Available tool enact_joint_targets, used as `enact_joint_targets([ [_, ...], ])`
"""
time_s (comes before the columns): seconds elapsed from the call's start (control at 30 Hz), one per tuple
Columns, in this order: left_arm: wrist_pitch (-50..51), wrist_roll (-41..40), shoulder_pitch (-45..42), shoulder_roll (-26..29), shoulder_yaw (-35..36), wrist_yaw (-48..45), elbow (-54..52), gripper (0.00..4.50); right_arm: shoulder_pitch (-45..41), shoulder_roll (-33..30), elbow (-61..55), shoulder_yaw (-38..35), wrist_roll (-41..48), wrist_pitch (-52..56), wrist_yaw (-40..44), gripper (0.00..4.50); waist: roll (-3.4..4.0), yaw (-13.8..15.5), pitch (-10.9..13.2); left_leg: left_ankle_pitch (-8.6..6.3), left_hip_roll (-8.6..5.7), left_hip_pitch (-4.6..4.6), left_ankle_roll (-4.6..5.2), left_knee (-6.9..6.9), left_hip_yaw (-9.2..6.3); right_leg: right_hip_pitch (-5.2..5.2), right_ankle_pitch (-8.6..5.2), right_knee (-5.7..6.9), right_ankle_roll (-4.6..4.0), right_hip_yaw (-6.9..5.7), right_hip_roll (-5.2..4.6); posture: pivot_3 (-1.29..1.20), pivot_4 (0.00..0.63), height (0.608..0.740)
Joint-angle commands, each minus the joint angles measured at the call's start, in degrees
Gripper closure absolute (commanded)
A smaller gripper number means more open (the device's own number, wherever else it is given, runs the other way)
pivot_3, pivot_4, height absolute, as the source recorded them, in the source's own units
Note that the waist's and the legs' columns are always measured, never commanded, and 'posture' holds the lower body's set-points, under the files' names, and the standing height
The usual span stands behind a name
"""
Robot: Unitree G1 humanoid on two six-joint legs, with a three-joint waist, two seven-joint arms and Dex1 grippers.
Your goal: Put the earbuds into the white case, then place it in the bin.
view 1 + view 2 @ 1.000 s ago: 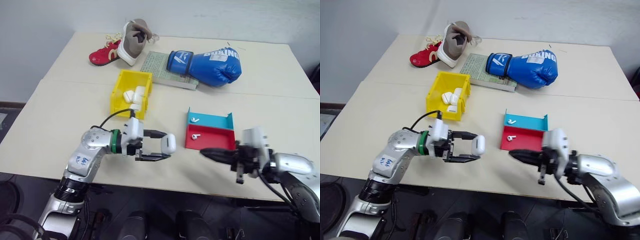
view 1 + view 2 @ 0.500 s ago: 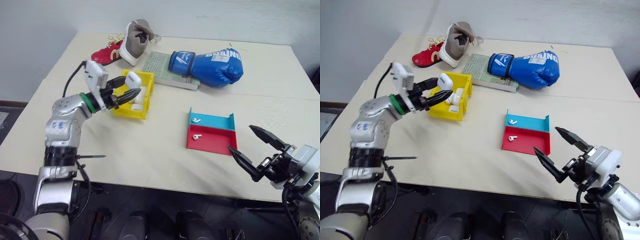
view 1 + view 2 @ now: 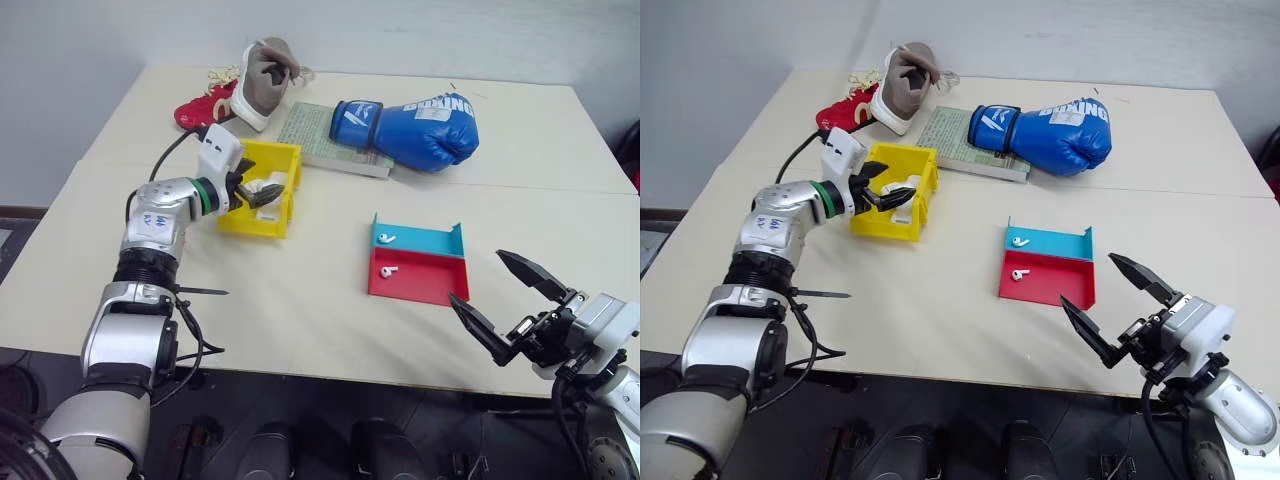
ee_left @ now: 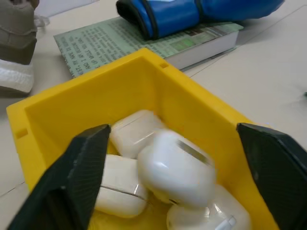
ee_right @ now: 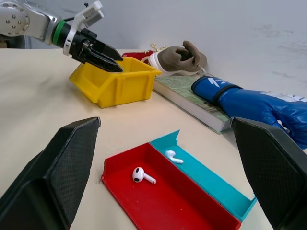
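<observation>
My left gripper (image 3: 268, 192) stands open over the yellow bin (image 3: 256, 222), its fingers spread wide and touching nothing. Between them the white case (image 4: 175, 165) lies free in the bin (image 4: 144, 81), resting on several other white cases. Two earbuds lie in the teal-and-red tray: one earbud (image 3: 388, 239) in the teal half, the other earbud (image 3: 389, 271) in the red half. At the table's near right edge my right gripper (image 3: 475, 275) is open and holds nothing, just in front of the tray.
The teal-and-red tray (image 3: 430, 287) sits right of the middle. At the back lie a red shoe (image 3: 203, 106), a beige shoe (image 3: 262, 78), a book (image 3: 322, 137) and a blue boxing glove (image 3: 420, 120). Bare tabletop lies between the bin and the tray.
My left gripper carried the white case from the near middle to the yellow bin, then opened and let it go there. My right gripper opened and drew back to the near right.
</observation>
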Motion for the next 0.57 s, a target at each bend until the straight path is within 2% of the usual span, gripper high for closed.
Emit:
enact_joint_targets([
  [0.03, 4.57, -9.71, 6.15, 5.11, 5.49, -10.47, -16.49, 0.03, -0.58, -3.54, 1.58, -0.79, 0.49, -1.27, 3.31, 0.0, 0.01, -0.81, 0.0, 0.0, 0.01, 0.0, 0.0, -0.01, 0.0, -0.01, 0.0, 0.0, 0.0, 0.04, 0.0, 0.0, 0.15, 0.74],
  [0.1, 8.29, -15.16, 13.06, 9.68, 8.1, -17.22, -25.44, 0.03, -1.34, -6.51, 4.54, -2.09, 1.59, -1.32, 6.6, 0.0, 0.01, -1.55, 0.0, -0.01, 0.03, 0.01, -0.01, -0.03, 0.02, -0.02, 0.0, 0.01, 0.0, 0.33, 0.0, 0.0, 0.15, 0.74],
  [0.17, 4.49, -16.37, 24.19, 15.95, 11.96, -23.62, -32.88, 0.03, -2.83, -10.57, 9.53, -4.1, 3.13, -1.65, 11.54, 0.0, 0.01, -2.43, -0.01, -0.01, 0.06, 0.04, -0.02, -0.04, -0.02, -0.01, 0.0, 0.02, -0.01, 0.54, 0.01, 0.0, 0.15, 0.74],
  [0.23, 1.95, -15.44, 34.94, 20.87, 16.36, -25.67, -37.15, 0.03, -4.1, -14.44, 14.71, -5.74, 4.05, -2.33, 16.67, 0.0, 0.03, -2.99, 0.0, -0.01, 0.1, 0.14, -0.04, -0.07, -0.02, 0.02, -0.02, 0.0, -0.05, 0.66, 0.03, 0.0, 0.15, 0.74],
  [0.33, -0.8, -16.03, 48.29, 21.71, 26.18, -23.51, -39.65, 0.03, -5.53, -19.08, 22.23, -7.18, 3.97, -4.61, 23.69, 0.0, 0.0, -2.44, 0.03, -0.01, 0.13, 0.39, -0.03, -0.09, -0.1, 0.27, -0.06, -0.14, -0.11, 0.67, 0.01, 0.0, 0.15, 0.74],
  [0.43, -7.06, -12.17, 62.39, 21.7, 33.02, -23.65, -41.59, 0.03, -6.92, -22.28, 28.56, -8.33, 3.48, -6.45, 28.44, 0.0, -0.03, -2.02, 0.01, -0.09, 0.14, 0.53, 0.08, -0.05, -0.24, 0.52, -0.06, -0.42, -0.12, 0.65, -0.11, 0.0, 0.15, 0.74],
  [0.57, -10.15, -11.92, 70.36, 20.22, 37.49, -20.72, -45.04, 0.03, -7.88, -24.46, 32.8, -8.63, 2.87, -8.26, 31.95, 0.0, -0.03, -1.08, 0.02, -0.21, 0.11, 0.56, 0.17, -0.07, -0.34, 0.68, -0.07, -0.7, -0.13, 0.59, -0.21, 0.0, 0.15, 0.74],
])
